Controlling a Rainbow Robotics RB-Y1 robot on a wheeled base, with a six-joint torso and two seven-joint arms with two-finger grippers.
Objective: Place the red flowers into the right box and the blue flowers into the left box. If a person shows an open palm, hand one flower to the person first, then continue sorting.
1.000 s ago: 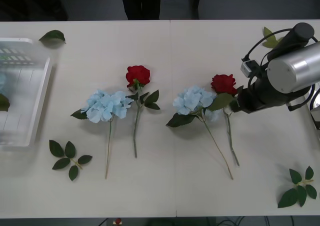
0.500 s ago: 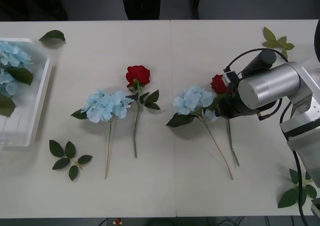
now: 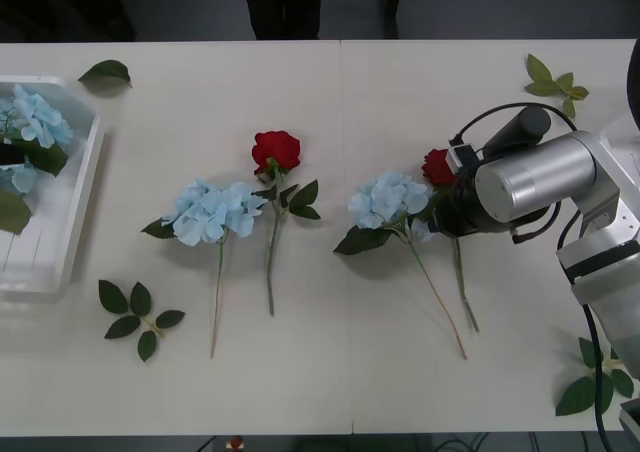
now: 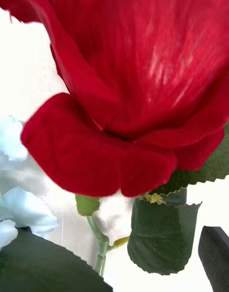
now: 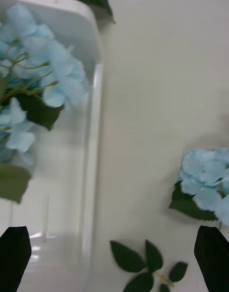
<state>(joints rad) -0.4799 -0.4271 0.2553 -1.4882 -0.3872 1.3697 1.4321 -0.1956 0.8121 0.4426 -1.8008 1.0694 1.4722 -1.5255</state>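
Two red flowers lie on the table: one rose (image 3: 276, 150) at the middle, another rose (image 3: 437, 166) at the right. My right gripper (image 3: 447, 204) is down at that right rose, whose bloom (image 4: 138, 82) looms close before the open fingers, one black finger (image 4: 215, 258) at the corner. Two blue flowers (image 3: 212, 210) (image 3: 387, 198) lie on the table. More blue flowers (image 3: 35, 122) lie in the left box (image 3: 85, 187). My left gripper (image 5: 113, 232) hovers open over that box's rim (image 5: 93, 144). The right box and an open palm are out of view.
Loose green leaf sprigs lie at the front left (image 3: 138, 314), back left (image 3: 106, 71), back right (image 3: 552, 77) and front right (image 3: 598, 377). Dark trousers of a person (image 3: 282, 2) stand beyond the far table edge. My right arm (image 3: 525, 182) spans the right side.
My right arm came down over the right rose, then held nearly still. Blue flowers have come to lie in the left box.
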